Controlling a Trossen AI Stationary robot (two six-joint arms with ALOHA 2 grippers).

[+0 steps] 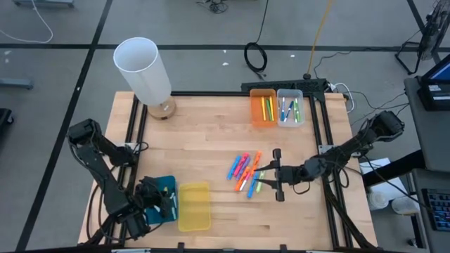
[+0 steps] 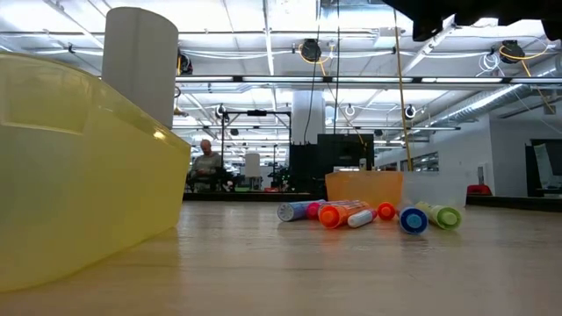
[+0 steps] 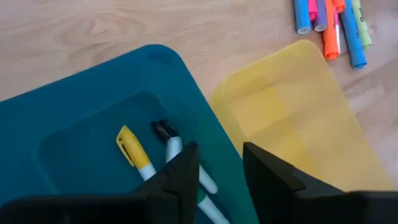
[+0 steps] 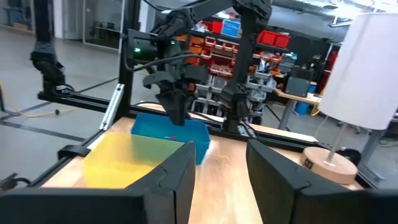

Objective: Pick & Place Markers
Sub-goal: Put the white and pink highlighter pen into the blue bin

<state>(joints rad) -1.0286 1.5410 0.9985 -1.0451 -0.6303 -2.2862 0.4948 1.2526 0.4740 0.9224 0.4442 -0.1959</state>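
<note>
Left gripper (image 3: 219, 177) parted above teal bin (image 3: 74, 124), released white markers (image 3: 171, 149) just below; no readable labels

Grey floor (image 1: 63, 28), strip-lit ceiling (image 2: 263, 26), distant shelving (image 4: 217, 46).

Both arms are dark, near-black, built of chunky jointed links with rounded housings at the joints; thin black cables trail along the right arm (image 1: 351, 149). Each gripper ends in two flat, angular black fingers (image 3: 186, 171), matte and unmarked, on a blocky wrist
</note>
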